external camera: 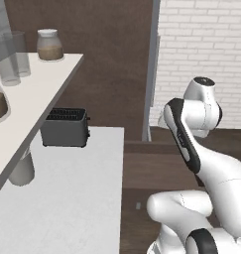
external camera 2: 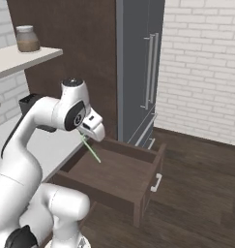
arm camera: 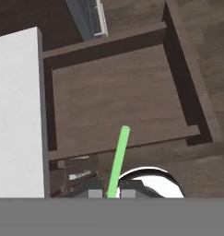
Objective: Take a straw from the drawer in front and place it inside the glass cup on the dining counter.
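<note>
The fingers (arm camera: 108, 192) are clenched on the light green straw (arm camera: 118, 159), which slants out from them above the open drawer (external camera 2: 138, 186). The drawer's brown floor lies bare beneath it, its pale handle (external camera 2: 157, 182) on the front panel. Beside the drawer runs the white surface (external camera: 67, 208) carrying a black toaster (external camera: 65, 127). Higher up, a shelf (external camera: 37, 94) holds a lidded jar (external camera: 49, 44) and greyish glasses (external camera: 13, 57). A tall grey cabinet (external camera 2: 138, 63) stands behind the drawer.

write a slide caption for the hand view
Claw shut on the green straw, lifted above the open, bare drawer.
</note>
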Tool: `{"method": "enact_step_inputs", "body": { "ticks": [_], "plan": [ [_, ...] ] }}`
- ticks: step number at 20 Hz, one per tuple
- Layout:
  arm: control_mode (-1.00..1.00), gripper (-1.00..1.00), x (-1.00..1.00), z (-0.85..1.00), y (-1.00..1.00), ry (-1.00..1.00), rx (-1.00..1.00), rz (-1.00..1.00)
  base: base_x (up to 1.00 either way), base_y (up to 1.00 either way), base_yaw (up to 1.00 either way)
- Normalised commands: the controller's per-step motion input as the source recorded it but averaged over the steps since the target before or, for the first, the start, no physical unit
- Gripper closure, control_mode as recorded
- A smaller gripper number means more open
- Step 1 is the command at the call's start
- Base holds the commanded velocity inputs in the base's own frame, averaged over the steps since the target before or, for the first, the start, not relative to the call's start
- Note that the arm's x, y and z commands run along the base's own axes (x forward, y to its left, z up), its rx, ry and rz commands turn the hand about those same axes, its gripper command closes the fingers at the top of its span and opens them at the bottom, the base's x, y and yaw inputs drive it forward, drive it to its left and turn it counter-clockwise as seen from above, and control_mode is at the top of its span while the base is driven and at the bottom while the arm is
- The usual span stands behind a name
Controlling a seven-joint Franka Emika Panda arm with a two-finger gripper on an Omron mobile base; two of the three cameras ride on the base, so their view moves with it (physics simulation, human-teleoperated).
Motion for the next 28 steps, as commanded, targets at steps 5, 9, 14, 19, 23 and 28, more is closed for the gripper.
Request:
{"method": "enact_step_inputs", "body": {
  "ticks": [5,9,14,19,23,28],
  "plan": [
    [-1.00,1.00,-0.54,-0.01,0.00,0.01,0.00,0.00,0.00,0.00,0.00],
    [1.00,1.00,-0.13,-0.02,0.00,0.00,0.00,0.00,-0.69,-0.15,-0.04],
    [1.00,1.00,0.00,0.00,0.00,0.00,0.00,0.00,-0.99,-0.65,-0.19],
    [1.00,1.00,0.00,0.00,0.00,0.00,0.00,0.00,-0.27,-1.00,-0.25],
    [1.00,1.00,0.00,0.00,0.00,0.00,0.00,0.00,0.16,-1.00,-0.29],
    [1.00,1.00,0.00,0.00,0.00,0.00,0.00,0.00,0.78,-0.71,-0.19]
  ]
}}
